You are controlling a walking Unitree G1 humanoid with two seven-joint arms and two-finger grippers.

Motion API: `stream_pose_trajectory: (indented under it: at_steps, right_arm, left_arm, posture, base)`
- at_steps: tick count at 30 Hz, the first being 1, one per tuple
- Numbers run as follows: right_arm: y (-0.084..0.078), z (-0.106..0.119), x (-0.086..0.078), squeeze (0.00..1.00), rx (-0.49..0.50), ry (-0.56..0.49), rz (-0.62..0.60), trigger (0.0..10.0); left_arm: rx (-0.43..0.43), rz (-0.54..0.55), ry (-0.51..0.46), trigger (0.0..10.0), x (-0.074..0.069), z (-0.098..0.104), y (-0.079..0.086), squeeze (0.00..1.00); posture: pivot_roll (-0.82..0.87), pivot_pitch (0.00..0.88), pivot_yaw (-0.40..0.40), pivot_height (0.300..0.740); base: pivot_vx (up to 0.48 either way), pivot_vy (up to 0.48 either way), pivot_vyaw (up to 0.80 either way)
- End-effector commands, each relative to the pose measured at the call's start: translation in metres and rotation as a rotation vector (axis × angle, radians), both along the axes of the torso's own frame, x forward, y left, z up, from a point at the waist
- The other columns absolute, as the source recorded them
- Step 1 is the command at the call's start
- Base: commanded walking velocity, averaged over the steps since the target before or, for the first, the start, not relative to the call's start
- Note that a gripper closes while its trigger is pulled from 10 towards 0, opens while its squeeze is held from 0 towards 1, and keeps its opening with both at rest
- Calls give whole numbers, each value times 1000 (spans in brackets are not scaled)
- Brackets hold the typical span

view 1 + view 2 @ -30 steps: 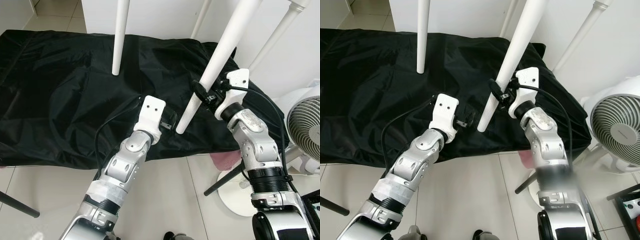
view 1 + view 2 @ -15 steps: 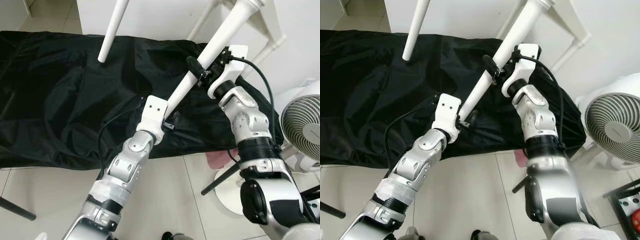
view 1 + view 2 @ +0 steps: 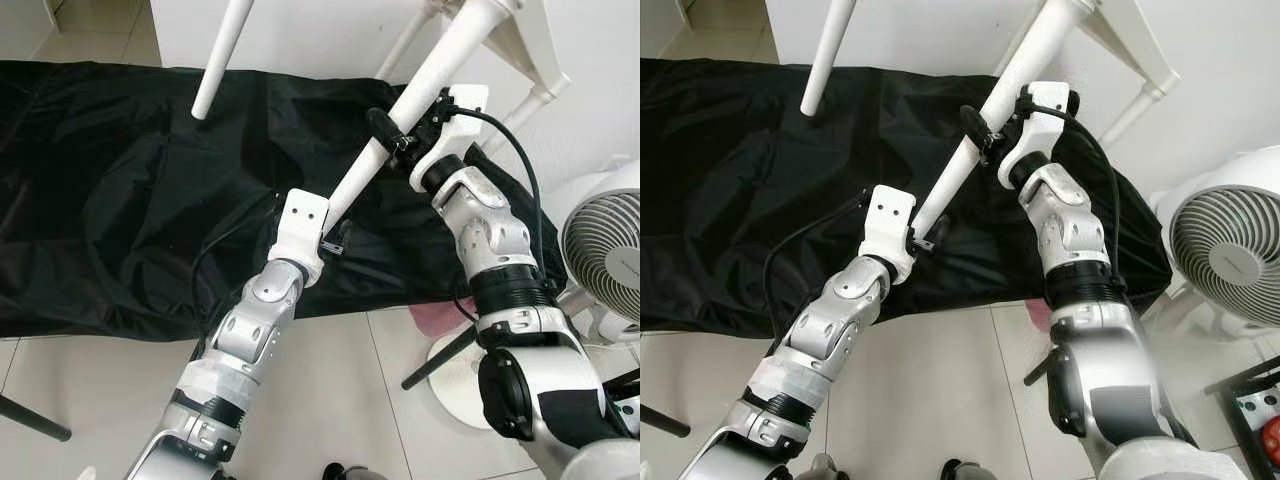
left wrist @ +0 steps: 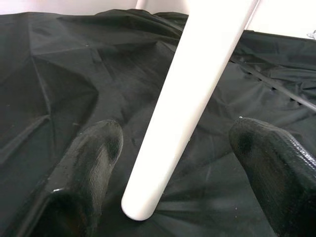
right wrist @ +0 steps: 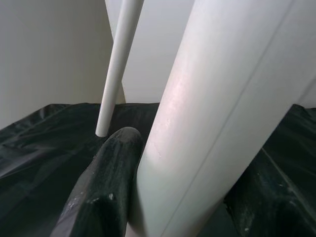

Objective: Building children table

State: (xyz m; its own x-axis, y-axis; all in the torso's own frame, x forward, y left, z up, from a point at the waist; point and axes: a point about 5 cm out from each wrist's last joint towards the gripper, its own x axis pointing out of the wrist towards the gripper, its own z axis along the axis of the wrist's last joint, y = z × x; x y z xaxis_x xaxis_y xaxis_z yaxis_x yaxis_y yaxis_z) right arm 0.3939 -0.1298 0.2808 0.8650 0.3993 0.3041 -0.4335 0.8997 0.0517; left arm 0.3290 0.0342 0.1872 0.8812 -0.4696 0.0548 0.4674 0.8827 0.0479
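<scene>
So the right gripper (image 3: 392, 131) is clamped round the near white table leg (image 3: 400, 120) about halfway up its length, and the right wrist view makes that obvious: one black finger (image 5: 106, 192) is pressed flat against the leg's side with the other just peeking out past it. The head camera can't really show that contact, the wrist block is in the way. Lower down, the left gripper (image 4: 182, 168) has its fingers spread wide either side of the leg's free end (image 4: 140, 207), neither finger touching it, the tip hanging just above the black cloth (image 3: 120, 200). From the head view that same tip is hidden behind the left wrist's white housing (image 3: 303, 225), so you'd never know there's a gap. The leg runs tilted up towards the white tabletop (image 3: 1120, 40) at the top right. A second leg (image 3: 222, 60) pokes down over the cloth further left, well apart from both arms. Off to the right there's a white fan (image 3: 1230, 260) on the tiled floor (image 3: 330, 400), and something pink (image 3: 440, 322) under the cloth's edge
</scene>
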Motion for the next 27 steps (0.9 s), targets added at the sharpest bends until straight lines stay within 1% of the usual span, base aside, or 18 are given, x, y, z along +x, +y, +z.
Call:
stream_pose_trajectory:
  at_steps: [1,3,4,6,7,8,9,10,11,12,14,16,18,19,20,25,27]
  right_arm:
    - [-4,45,-5,0,-182,-219,-105,0]
    - [-22,53,-5,0,-172,-213,-254,0]
    - [-27,56,-6,0,-181,-222,-293,0]
    - [-29,58,-7,0,-186,-229,-307,0]
    - [-30,66,-9,0,-277,-288,-355,0]
    - [-31,72,-10,0,-345,-332,-387,0]
    - [-31,72,-10,0,-345,-332,-387,0]
    - [-30,77,-12,0,-393,-366,-405,0]
    - [-30,77,-12,0,-393,-366,-405,0]
    - [-33,93,-13,0,-384,-396,-432,0]
    - [-33,93,-13,0,-384,-396,-432,0]
    - [-38,115,-16,0,-334,-435,-487,0]
    - [-38,115,-16,0,-334,-435,-487,0]
    - [-41,120,-17,0,-281,-432,-501,0]
    - [-42,115,-18,0,-236,-408,-515,0]
    - [-44,110,-24,0,-214,-414,-547,0]
    - [-38,116,-27,0,-234,-467,-514,0]
  left_arm:
    - [7,-37,-2,10000,0,0,-4,0]
    - [2,-32,0,10000,0,0,-3,0]
    - [-2,-30,1,10000,0,0,-2,0]
    - [-5,-30,1,10000,0,0,-2,0]
    - [-5,-29,3,10000,0,0,-1,0]
    - [-6,-28,4,10000,0,0,-1,0]
    - [-6,-28,4,10000,0,0,-1,0]
    - [-5,-28,4,10000,0,0,-1,0]
    - [-5,-28,4,10000,0,0,-1,0]
    - [-7,-28,7,10000,0,-1,-2,0]
    - [-7,-28,7,10000,0,-1,-2,0]
    - [-9,-28,13,10000,0,-2,-2,0]
    - [-9,-28,13,10000,0,-2,-2,0]
    - [-10,-29,14,10000,-1,-2,-2,0]
    - [-11,-25,18,10000,-1,-3,-2,0]
    - [-11,-21,27,10000,-3,-5,0,0]
    - [-11,-28,34,10000,-4,-6,-2,0]
  posture:
    - [55,57,-123,740]
    - [52,57,-122,740]
    - [51,58,-122,740]
    - [51,58,-122,740]
    - [47,59,-120,740]
    - [46,61,-120,740]
    - [46,61,-120,740]
    - [42,61,-120,740]
    - [42,61,-120,740]
    - [39,63,-121,740]
    - [39,63,-121,740]
    - [39,64,-122,740]
    - [39,64,-122,740]
    - [44,68,-126,740]
    - [49,74,-128,740]
    - [44,86,-120,740]
    - [39,94,-114,740]
  base:
    - [0,0,0]
    - [0,0,0]
    - [0,0,0]
    - [0,0,0]
    - [0,0,0]
    - [0,0,0]
    - [0,0,0]
    - [0,0,0]
    - [0,0,0]
    - [0,0,0]
    - [0,0,0]
    - [0,0,0]
    - [0,0,0]
    - [0,0,0]
    - [0,0,0]
    - [0,0,0]
    - [0,0,0]
